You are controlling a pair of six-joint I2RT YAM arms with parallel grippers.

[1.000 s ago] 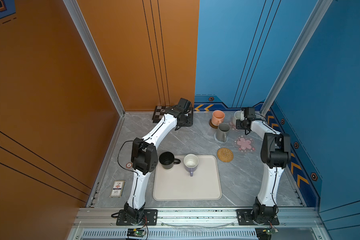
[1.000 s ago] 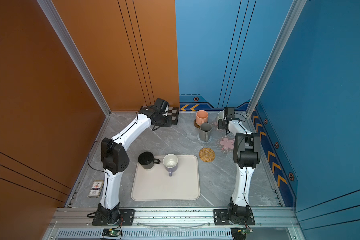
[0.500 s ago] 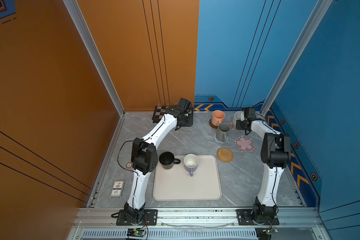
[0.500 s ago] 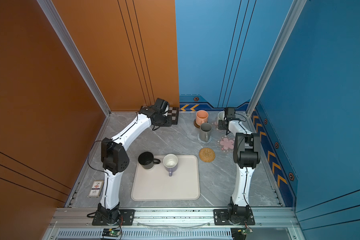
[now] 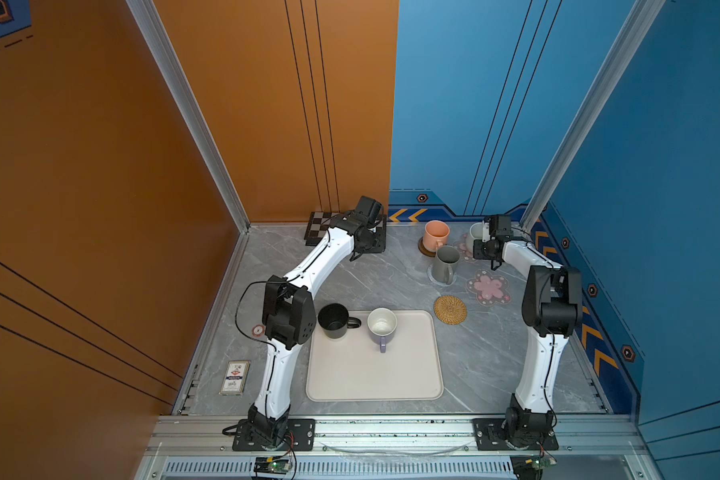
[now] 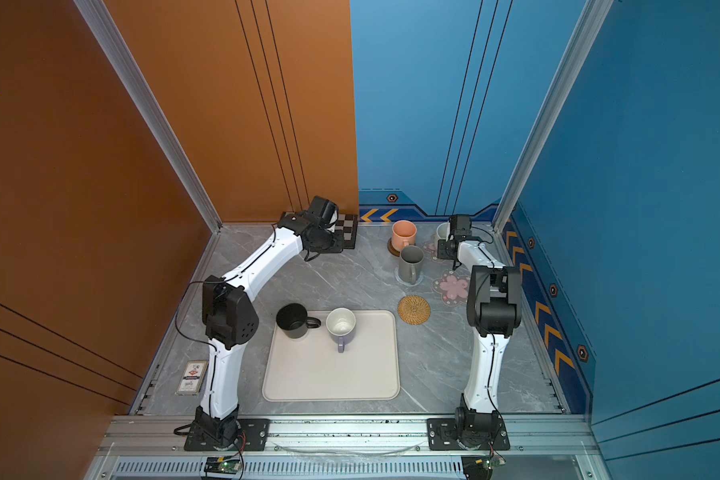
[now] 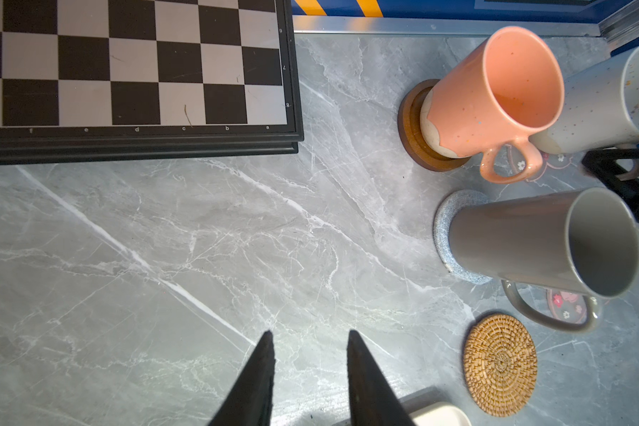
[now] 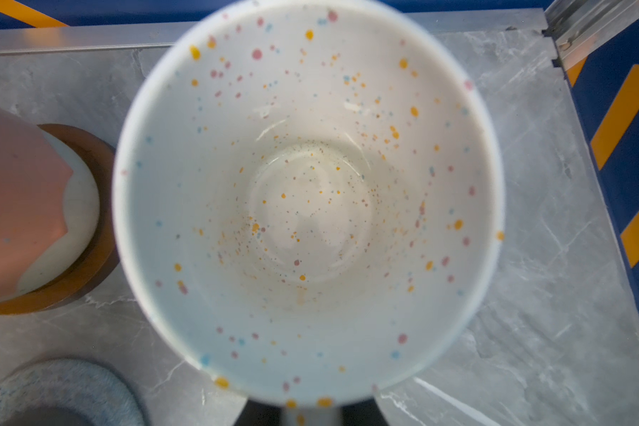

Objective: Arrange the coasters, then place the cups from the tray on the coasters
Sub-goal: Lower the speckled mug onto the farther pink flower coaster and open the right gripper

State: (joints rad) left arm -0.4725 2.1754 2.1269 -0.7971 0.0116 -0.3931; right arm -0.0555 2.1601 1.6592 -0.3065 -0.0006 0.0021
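While the right wrist view was filled by the speckled mug [image 8: 307, 206], hiding what lay beneath, the left wrist view showed a pink flower coaster [image 7: 557, 160] peeking out at its base. Letters f to a ran along the edge of the chequered board [image 7: 137, 73]. The right claw [image 8: 303, 416] pinched the mug's handle at the 1 o'clock corner of the table [image 5: 391, 274]; the left claw [image 7: 309, 333], narrowly parted and empty, hung at 11 o'clock.

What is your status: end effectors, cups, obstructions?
Left end effector open, empty. Right end effector shut on speckled mug. Black mug, lavender mug on tray. Nothing blocking.
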